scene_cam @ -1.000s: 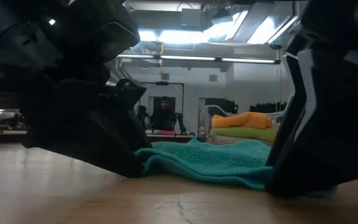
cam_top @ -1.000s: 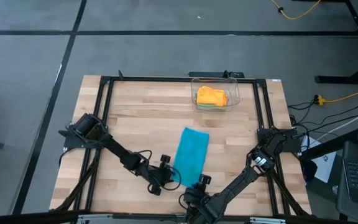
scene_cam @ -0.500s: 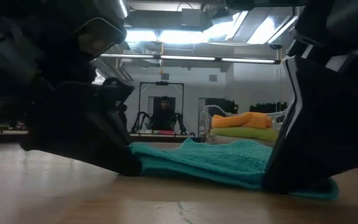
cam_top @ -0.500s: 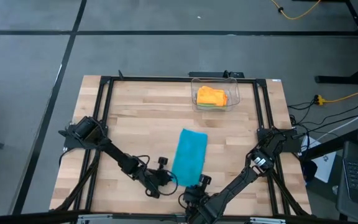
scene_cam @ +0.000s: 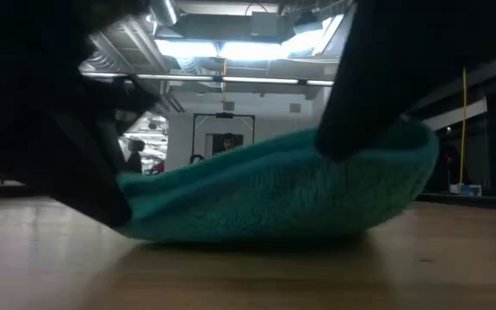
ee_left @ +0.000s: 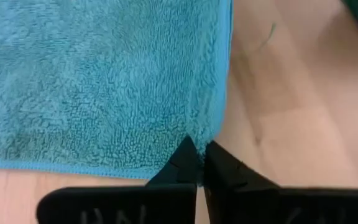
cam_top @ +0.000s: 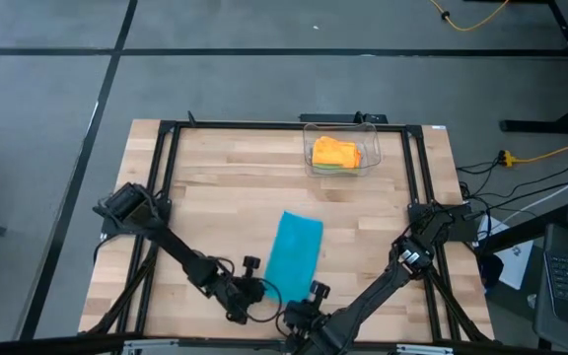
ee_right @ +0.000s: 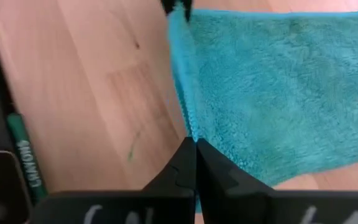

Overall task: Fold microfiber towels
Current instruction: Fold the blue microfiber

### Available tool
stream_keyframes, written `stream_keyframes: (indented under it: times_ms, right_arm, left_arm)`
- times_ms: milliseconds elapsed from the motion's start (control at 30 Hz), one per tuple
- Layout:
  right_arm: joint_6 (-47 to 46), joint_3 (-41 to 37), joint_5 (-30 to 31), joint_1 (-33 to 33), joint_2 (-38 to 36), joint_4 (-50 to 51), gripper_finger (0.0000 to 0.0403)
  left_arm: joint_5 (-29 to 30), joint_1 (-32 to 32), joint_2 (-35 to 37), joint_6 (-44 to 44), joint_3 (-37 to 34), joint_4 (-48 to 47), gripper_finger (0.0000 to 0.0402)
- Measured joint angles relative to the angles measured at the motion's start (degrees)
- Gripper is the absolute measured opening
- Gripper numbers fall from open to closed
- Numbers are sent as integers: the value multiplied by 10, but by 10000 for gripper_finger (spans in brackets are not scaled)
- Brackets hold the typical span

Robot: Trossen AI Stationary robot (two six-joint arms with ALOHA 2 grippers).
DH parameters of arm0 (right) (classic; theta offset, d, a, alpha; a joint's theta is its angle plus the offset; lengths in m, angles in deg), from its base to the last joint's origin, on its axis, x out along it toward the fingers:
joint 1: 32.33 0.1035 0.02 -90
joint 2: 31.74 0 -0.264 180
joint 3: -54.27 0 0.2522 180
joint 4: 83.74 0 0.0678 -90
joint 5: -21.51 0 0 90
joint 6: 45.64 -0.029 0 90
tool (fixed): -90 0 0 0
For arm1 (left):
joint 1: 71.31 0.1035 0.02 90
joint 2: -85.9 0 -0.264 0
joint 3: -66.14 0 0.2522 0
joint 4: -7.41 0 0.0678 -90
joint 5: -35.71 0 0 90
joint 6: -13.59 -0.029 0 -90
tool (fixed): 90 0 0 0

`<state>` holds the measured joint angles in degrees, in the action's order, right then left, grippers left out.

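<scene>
A teal microfiber towel (cam_top: 294,248) lies as a long strip on the table's near middle, its far part flat on the wood. My left gripper (cam_top: 257,290) is shut on its near left corner and my right gripper (cam_top: 311,294) on its near right corner. In the low view the towel's (scene_cam: 274,189) near edge arches up off the table, higher on the right. An orange towel (cam_top: 333,151) lies on a lime green one (cam_top: 335,168) in the clear bin (cam_top: 371,148) at the far right. My left gripper pinches the towel's near left corner (ee_left: 211,138) between its two fingers, slanting down from the near left. That corner (scene_cam: 127,196) hangs just above the wood. One layer or several, I cannot tell. My right gripper pinches the towel's near right corner (ee_right: 188,127) between its two fingers, slanting down from the near side. The corner (scene_cam: 403,142) is lifted clear, and the cloth sags between the two holds. One layer or several, I cannot tell.
A black frame (cam_top: 166,158) runs round the wooden table top. Bare wood (cam_top: 225,182) lies left of and beyond the towel. A green pen-like thing (ee_right: 23,155) lies by the frame near my right arm.
Both grippers have taken hold of the towel's near corners and risen, my left one also going toward the table's near edge. The towel's near edge has come up off the wood, more on the right. The whole strip has slid a little toward the near left.
</scene>
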<state>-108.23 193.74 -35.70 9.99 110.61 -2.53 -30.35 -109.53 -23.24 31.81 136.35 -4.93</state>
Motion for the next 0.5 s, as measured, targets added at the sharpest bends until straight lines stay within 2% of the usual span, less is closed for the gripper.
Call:
stream_keyframes:
  times_ms: [133, 333, 500]
  right_arm:
    - [0, 14, 1, 1, 0, -2, 2]
    - [0, 15, 5, 1, -1, 8, 1]
    - [0, 16, 51, 1, -2, 36, 1]
  left_arm:
    - [6, -18, 0, 12, 36, -42, 0]
    - [63, -25, 2, -13, 88, -111, 0]
    - [95, -12, 2, -23, 122, -186, 0]
